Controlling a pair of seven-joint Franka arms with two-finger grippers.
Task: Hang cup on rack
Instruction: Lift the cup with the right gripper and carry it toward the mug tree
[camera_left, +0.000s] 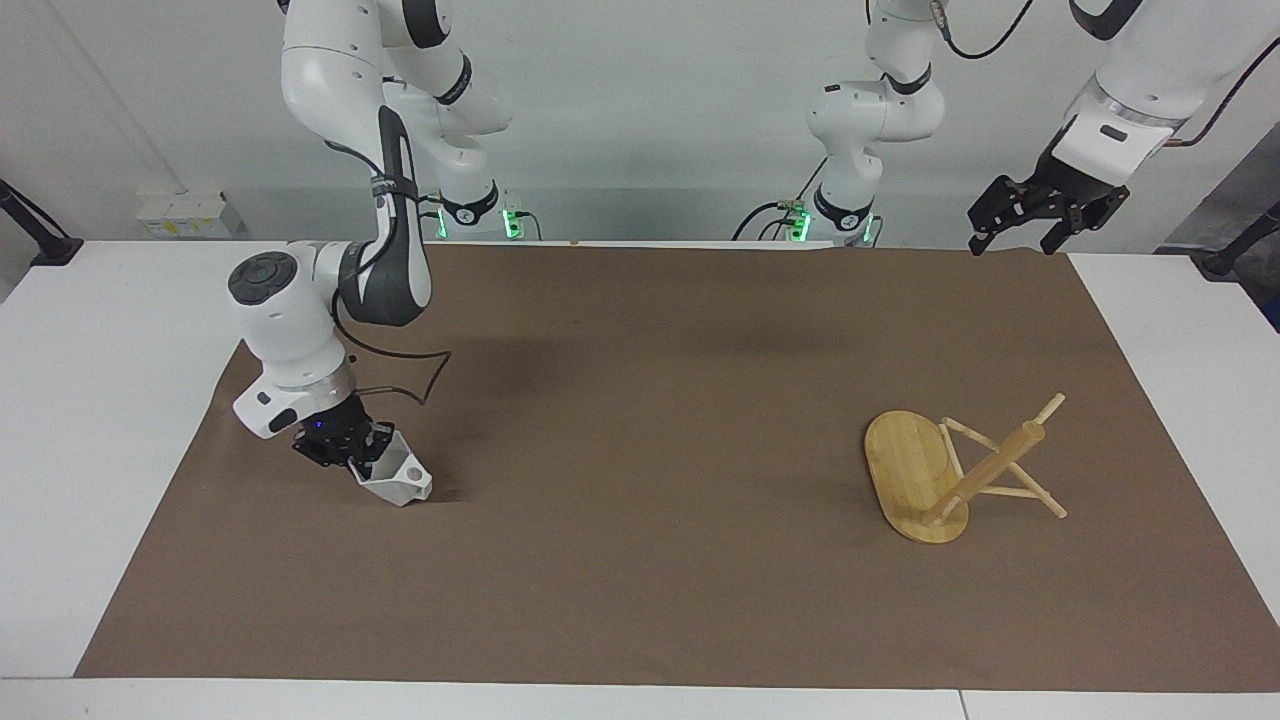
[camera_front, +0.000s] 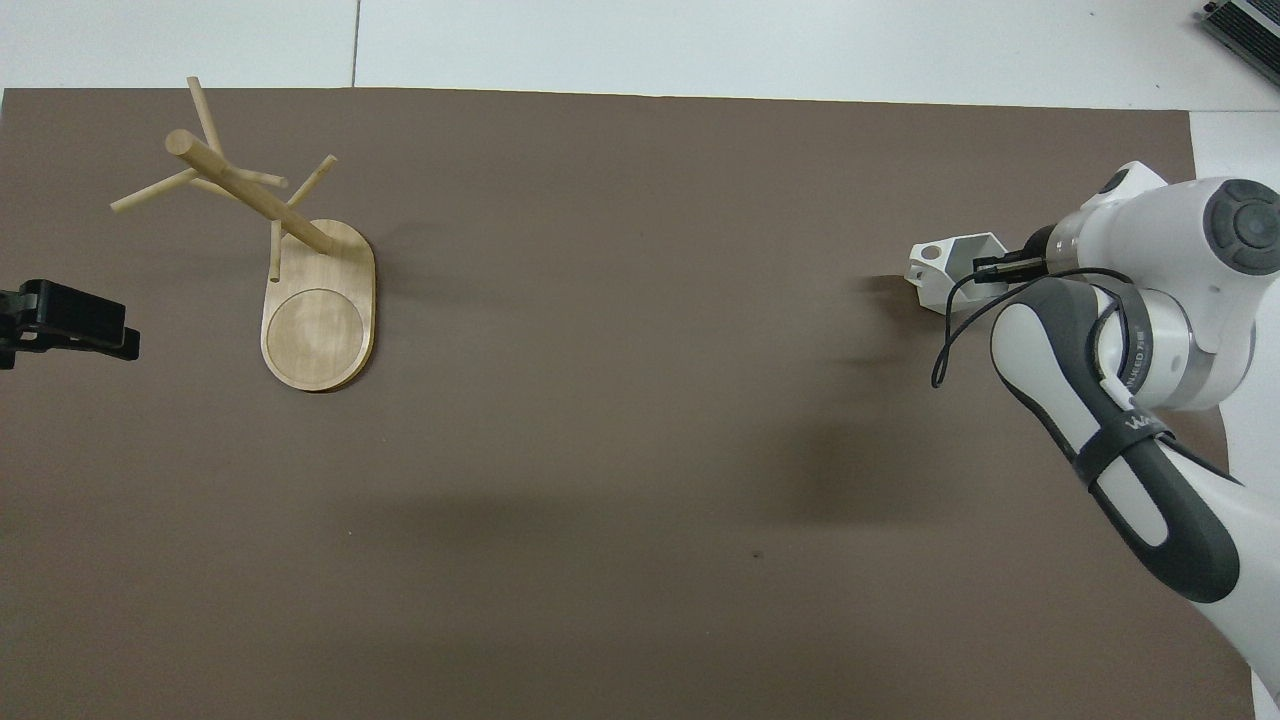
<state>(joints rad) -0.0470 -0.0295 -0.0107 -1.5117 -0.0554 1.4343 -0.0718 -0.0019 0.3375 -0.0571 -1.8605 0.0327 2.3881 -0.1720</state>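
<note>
The white faceted cup (camera_left: 398, 478) is at the right arm's end of the brown mat, tipped with its handle (camera_front: 927, 258) pointing toward the rack. My right gripper (camera_left: 362, 456) is shut on the cup's rim wall. Whether the cup's lowest corner still touches the mat I cannot tell. In the overhead view the right gripper (camera_front: 992, 268) sits at the cup's (camera_front: 955, 262) rim. The bamboo rack (camera_left: 912, 470) stands at the left arm's end, with its post (camera_front: 245, 190) and thin pegs bare. My left gripper (camera_left: 1040, 215) waits open in the air over the mat's edge at its own end, apart from the rack (camera_front: 320, 320); it also shows as the left gripper (camera_front: 65, 325).
A brown mat (camera_left: 640, 420) covers most of the white table (camera_left: 100, 400). A black cable (camera_left: 400, 365) loops from the right wrist over the mat beside the cup.
</note>
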